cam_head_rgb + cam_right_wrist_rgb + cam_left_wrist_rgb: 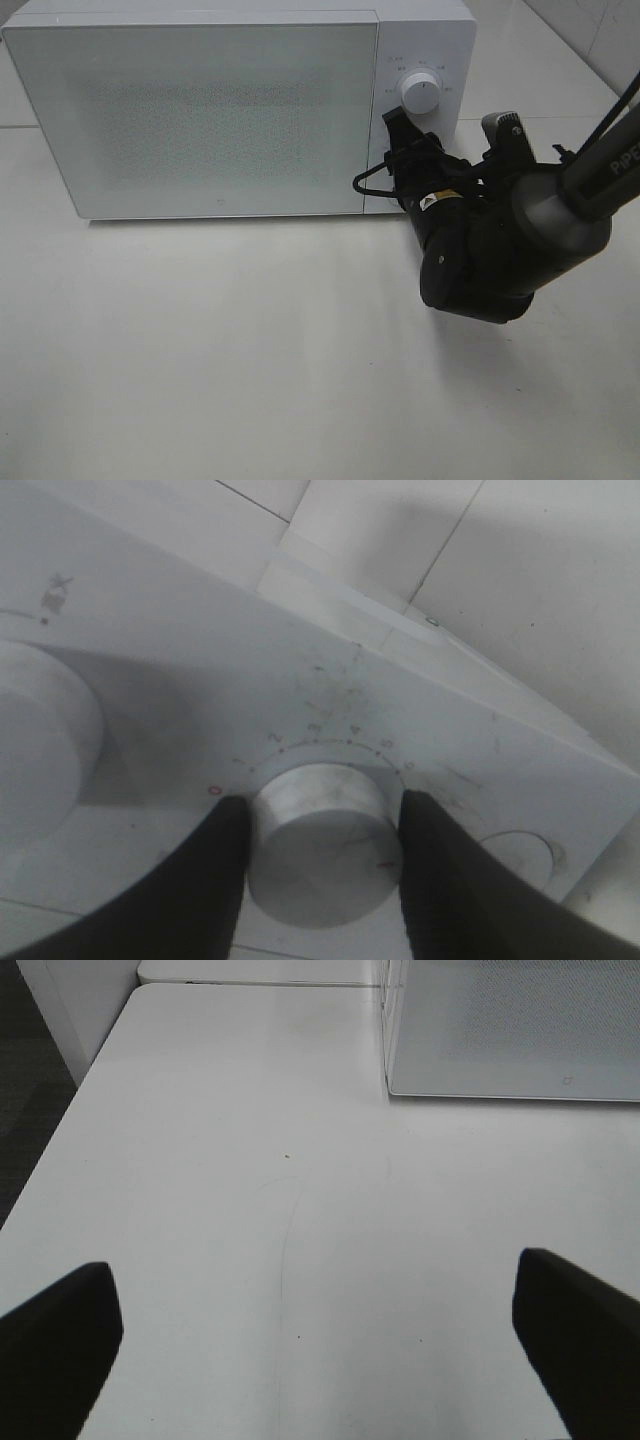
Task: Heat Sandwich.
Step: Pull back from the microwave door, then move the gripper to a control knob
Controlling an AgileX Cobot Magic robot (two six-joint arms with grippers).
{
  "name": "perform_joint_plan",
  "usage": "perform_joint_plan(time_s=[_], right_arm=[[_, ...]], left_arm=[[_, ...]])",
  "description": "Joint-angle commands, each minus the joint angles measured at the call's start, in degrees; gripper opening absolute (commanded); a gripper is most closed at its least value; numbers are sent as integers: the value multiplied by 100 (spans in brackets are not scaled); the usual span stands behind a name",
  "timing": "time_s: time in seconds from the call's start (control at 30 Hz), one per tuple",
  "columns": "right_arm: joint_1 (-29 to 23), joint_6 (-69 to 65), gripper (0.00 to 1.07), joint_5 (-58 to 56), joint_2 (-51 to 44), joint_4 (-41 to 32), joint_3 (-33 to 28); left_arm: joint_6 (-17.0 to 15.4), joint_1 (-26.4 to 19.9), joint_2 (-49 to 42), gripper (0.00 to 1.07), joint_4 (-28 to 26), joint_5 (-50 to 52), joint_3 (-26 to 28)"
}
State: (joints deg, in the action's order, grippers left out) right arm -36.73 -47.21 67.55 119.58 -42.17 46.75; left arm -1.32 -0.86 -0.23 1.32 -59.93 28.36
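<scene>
White plastic fills the high view: the microwave (200, 110) stands at the back of the desk (250, 370) with its frosted door shut. You can't see through that door, and no view shows the sandwich, so you cannot tell where it is. On the control panel the upper knob (420, 92) is in plain sight. Just below it your right tool (404, 138) is up against the panel, with the dark right arm (540, 220) covering most of it. From the left wrist, your left tool (312, 1265) hangs over the desk with its two black fingers (60, 1350) spread wide, and a front corner of the microwave lies well ahead. From the right wrist, the right tool's fingers (195, 890) sit one on each side of the timer dial (325, 845), touching its rim and pinching it, below a numbered scale with a red zero.
</scene>
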Motion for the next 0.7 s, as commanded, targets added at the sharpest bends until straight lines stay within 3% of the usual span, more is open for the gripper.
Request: perform_joint_plan(time_s=[0.03,0.4,0.7], right_arm=[[6,-756,4,659,-69,97,52],[6,-3025,5,705,-69,-69,52],[6,-3306,5,688,-69,-74,52]], left_arm=[[17,-17,-126,100,-11,52,-11],[17,-17,-126,100,-11,52,-11],[17,-17,-126,100,-11,52,-11]])
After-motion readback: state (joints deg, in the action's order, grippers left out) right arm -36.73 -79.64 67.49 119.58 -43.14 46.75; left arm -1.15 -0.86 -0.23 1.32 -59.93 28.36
